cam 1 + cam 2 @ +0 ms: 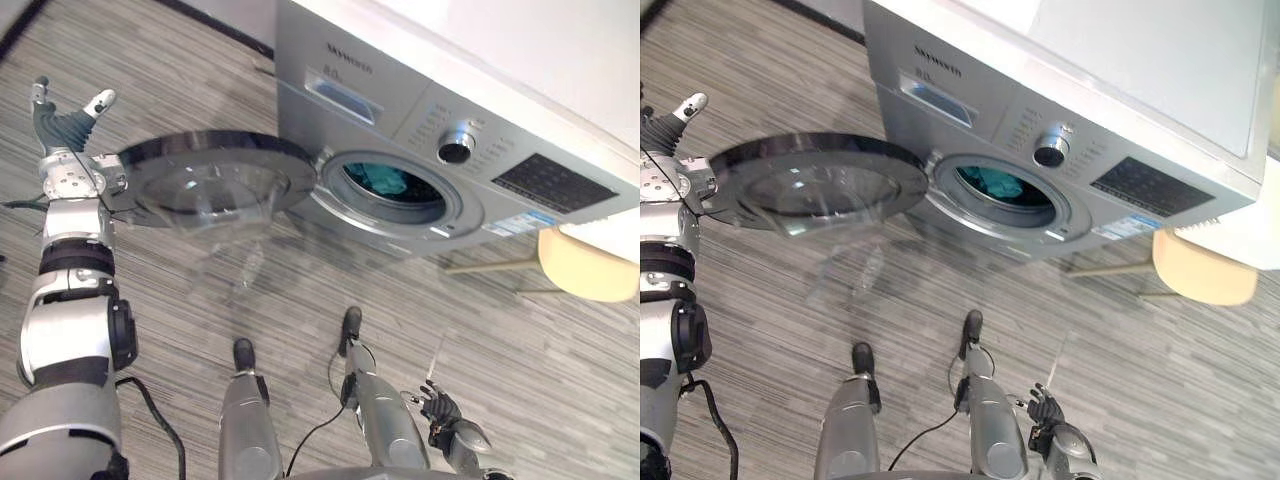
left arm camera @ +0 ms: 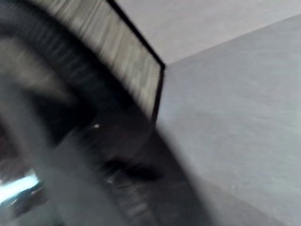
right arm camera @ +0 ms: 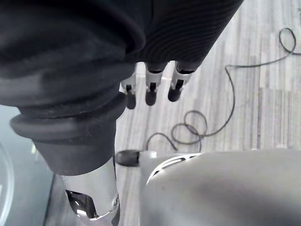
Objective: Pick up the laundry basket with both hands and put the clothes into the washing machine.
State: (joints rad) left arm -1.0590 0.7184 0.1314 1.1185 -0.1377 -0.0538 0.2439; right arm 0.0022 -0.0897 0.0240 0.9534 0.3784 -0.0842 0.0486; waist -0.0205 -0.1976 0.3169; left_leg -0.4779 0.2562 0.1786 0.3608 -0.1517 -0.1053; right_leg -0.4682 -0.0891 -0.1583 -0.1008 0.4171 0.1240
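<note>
While the door (image 1: 205, 180) stands wide open, teal clothes (image 1: 382, 180) lie inside the washer (image 1: 400, 105) drum. Left hand (image 1: 65, 128) at the door's outer rim, fingers spread, gripping nothing. Right hand (image 1: 440, 408) hangs low, fingers loose. Risk: a glancing push slips off the rim, or cloth near the opening catches in the seal.
</note>
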